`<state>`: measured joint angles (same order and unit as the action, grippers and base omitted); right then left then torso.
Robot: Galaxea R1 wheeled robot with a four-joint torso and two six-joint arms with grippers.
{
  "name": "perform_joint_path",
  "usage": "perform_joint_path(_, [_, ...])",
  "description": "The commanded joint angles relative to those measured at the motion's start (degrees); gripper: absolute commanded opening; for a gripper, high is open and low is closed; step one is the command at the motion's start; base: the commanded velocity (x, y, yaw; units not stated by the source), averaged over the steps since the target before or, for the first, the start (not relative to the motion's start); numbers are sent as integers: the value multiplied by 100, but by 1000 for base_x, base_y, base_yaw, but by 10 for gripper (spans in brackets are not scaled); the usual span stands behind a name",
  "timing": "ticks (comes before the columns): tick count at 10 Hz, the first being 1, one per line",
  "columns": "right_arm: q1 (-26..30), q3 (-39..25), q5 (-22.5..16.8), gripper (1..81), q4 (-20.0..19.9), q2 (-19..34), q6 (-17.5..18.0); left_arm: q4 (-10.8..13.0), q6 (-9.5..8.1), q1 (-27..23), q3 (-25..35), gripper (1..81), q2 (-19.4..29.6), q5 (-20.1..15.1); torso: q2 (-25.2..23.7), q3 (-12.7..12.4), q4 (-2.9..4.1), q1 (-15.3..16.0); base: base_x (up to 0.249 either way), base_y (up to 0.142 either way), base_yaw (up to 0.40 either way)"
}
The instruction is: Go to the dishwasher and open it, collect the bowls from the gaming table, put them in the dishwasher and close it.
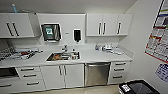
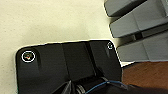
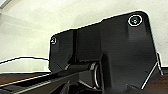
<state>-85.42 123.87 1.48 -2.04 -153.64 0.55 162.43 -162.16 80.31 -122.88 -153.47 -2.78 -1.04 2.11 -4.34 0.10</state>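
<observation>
Stainless steel marks the dishwasher (image 1: 97, 74), shut, its bar handle across the top, set under the white surface (image 1: 100, 56) between white double doors (image 1: 63, 75) on one side and a drawer stack (image 1: 118, 72) on the other. Above and to its left we see the sink (image 1: 63, 56) sunk into that surface, with a tap behind it (something orange lies in the basin). White wall cabinets (image 1: 108, 24) hang overhead; a dark bin (image 1: 138, 87) stands near the right wall. Whether either arm's jaws are wide or narrow, we cannot tell.
</observation>
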Motion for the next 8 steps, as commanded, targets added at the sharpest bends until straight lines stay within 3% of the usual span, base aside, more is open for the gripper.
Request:
perform_joint_path(1, [292,-197,-297,811,-25,208,7,257,-284,-345,133,811,114,-381,0,0,0,0,117,0,0])
perform_joint_path(8, [301,-233,-297,811,-25,226,15,257,-284,-336,133,811,123,-381,0,0,0,-2,118,0,0])
